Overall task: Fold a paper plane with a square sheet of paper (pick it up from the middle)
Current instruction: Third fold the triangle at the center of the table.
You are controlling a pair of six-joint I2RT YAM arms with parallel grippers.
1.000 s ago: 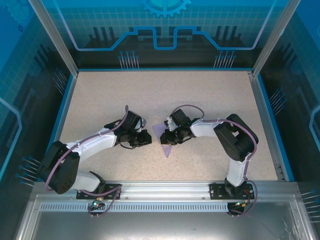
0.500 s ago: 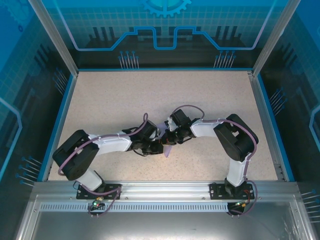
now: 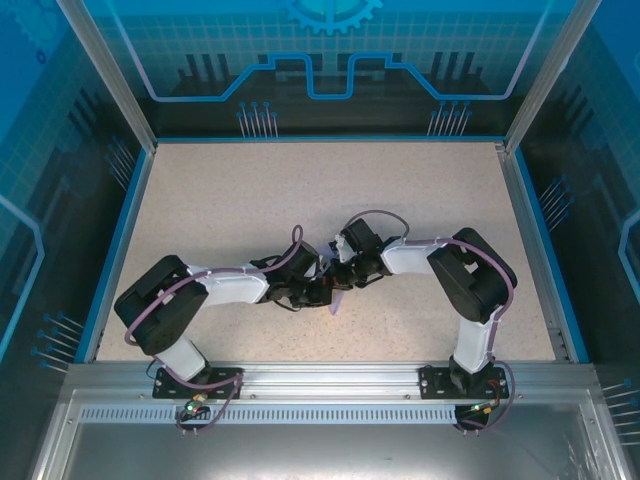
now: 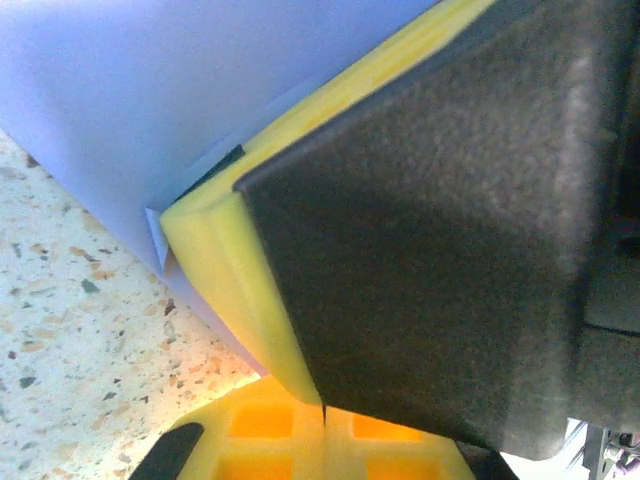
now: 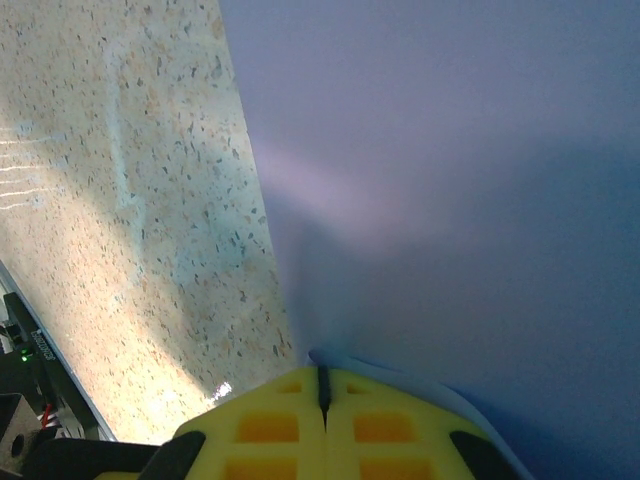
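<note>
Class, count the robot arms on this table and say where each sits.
2. The left arm rises from the near-left edge, the right arm from the near-right; both reach in to the lilac paper mid-table. No others seem hidden.

Seen from above, the speckled beige desk (image 3: 330, 190) lies bare across the whole upper half of the frame, up to the blue-rimmed enclosure walls (image 3: 128, 215) at left, right and rear. The centre is crowded. The left end effector (image 3: 323, 293), closed, and the right end effector (image 3: 343, 284), clamped on the pale lilac sheet of paper (image 3: 336, 303), sit tip to tip. The white-and-black left arm (image 3: 225, 288) bars the lower left and the right arm (image 3: 470, 275) bars the lower right. A bare strip of desk lies open at lower centre between them.
</note>
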